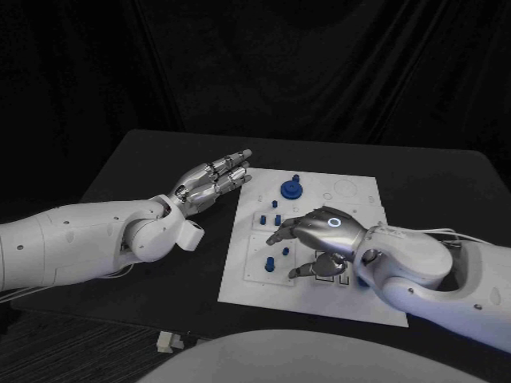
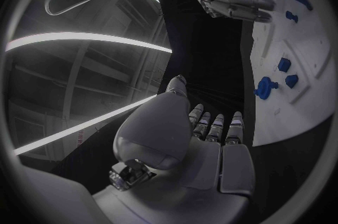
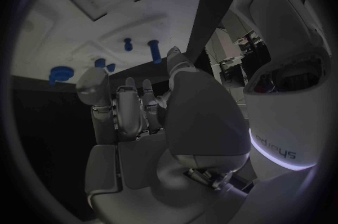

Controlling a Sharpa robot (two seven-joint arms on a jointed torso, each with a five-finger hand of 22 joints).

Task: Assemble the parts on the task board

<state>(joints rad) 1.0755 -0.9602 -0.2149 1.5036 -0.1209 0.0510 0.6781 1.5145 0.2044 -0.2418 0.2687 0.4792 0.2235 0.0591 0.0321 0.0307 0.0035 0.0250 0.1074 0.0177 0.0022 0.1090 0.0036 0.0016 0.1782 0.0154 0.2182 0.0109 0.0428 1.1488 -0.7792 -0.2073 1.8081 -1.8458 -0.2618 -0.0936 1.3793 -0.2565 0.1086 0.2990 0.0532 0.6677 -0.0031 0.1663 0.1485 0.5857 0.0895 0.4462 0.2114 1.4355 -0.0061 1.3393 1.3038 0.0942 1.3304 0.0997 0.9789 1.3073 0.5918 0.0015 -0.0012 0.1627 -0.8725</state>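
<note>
Several blue parts [image 1: 290, 190] already stand on the board [image 1: 359, 191]. Your right hand [image 1: 315, 231] hovers above them, fingers curled, apparently empty; left hand [image 1: 215, 177] open beside it.

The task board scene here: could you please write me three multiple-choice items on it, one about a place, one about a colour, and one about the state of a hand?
1. Where is the left hand?
A. beside the task board's far left edge
B. flat on the board's middle
C. off the table's near edge

2. What colour is the round part standing near the board's far end?
A. red
B. blue
C. yellow

3. In what state is the left hand?
A. gripping a part
B. curled into a fist
C. stretched out, holding nothing

Answers:
1 A, the head view shows it over the black table next to the board's edge.
2 B, it shows plainly blue against the white plate.
3 C, the left wrist view shows straight fingers with nothing in them.
</note>
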